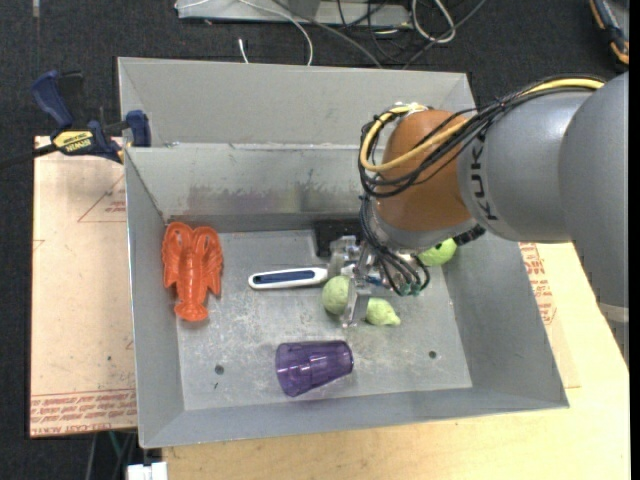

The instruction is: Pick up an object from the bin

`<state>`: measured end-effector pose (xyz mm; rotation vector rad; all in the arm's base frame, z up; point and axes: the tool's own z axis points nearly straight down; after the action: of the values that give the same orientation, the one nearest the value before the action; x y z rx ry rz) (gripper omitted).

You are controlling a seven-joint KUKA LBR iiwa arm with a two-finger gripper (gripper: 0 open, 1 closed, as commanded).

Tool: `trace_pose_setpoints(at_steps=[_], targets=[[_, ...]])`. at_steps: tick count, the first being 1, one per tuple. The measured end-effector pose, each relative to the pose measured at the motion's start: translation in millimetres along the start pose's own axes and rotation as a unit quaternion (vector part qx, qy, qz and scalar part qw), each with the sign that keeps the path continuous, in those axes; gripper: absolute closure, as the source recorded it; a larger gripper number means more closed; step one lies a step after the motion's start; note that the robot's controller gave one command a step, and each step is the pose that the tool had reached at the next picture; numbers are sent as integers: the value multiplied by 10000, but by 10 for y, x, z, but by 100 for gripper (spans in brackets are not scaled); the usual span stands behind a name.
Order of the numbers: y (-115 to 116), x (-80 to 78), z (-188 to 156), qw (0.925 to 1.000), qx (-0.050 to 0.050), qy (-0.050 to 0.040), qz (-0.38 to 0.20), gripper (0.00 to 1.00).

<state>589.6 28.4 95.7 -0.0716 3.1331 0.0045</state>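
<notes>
a single camera looks down into the grey bin (150, 268) from above and a little to the near side, so the far wall (260, 183) faces it. it sits close enough that the whole bin fits with a margin around; the arm (540, 168) enters from the right.

green thing (441, 253) half behind arm (540, 168), black block (331, 236) partly covered
</notes>
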Motion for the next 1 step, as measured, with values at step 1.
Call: trace_pose_setpoints(at_steps=[1], targets=[[0,0,0,10000,0,0,0,100]])
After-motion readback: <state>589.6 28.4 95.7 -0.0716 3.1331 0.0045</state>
